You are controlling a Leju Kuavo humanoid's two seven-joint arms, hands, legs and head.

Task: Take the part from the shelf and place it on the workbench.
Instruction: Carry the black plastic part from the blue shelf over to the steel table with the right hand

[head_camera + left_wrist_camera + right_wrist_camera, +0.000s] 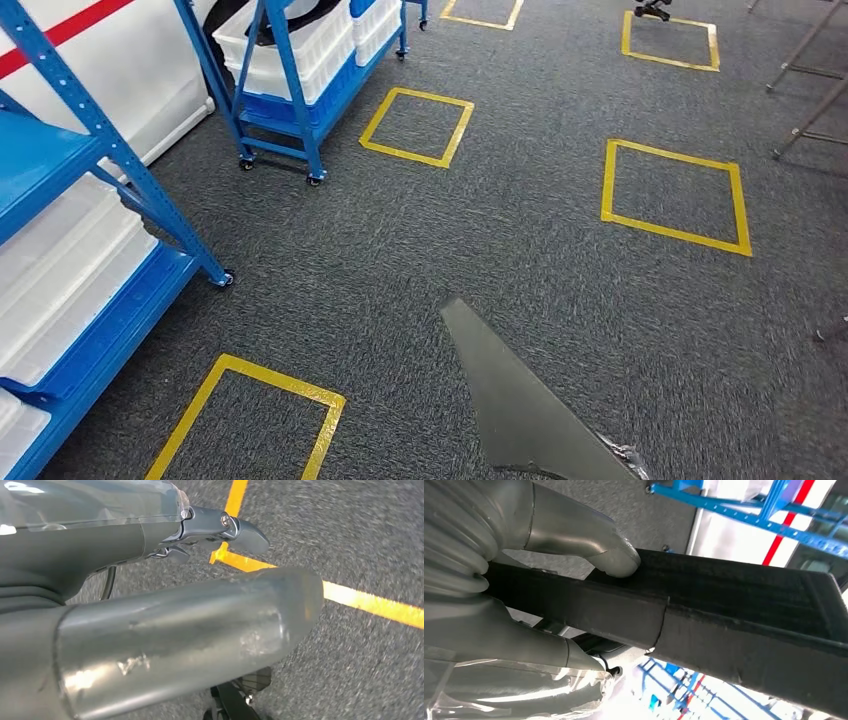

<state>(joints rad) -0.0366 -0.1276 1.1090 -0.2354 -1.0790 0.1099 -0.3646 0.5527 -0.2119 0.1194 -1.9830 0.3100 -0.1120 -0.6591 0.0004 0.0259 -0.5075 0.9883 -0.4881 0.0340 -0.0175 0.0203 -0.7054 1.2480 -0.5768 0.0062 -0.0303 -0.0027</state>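
At nine o'clock of my head view stood the blue shelf (95, 215) with white bins (70, 265) on its tiers; at eleven o'clock a second blue wheeled rack (290, 95) held more white bins. Yellow tape squares (672, 196) marked the grey carpet floor (420, 260) from seven o'clock round to one o'clock.

My left hand (165, 615) hung over the carpet near a yellow tape line (372, 604). Nothing was seen in it, and its fingers were spread open.

The part (525, 410), a dark flat tapered panel, was off the shelf and in the air at five to six o'clock of my head view, its point toward twelve. My right hand (524, 595) grasped it, with the thumb (616, 560) pressed on one face and other fingers under the opposite face.

Judgement: the take was complete and the carry step was in hand. The counter was not seen. The next move called for turning and walking until the counter came to view, keeping the grasp firm, since the long panel overhung the hand and could swing or slip, then lowering it flat before release.
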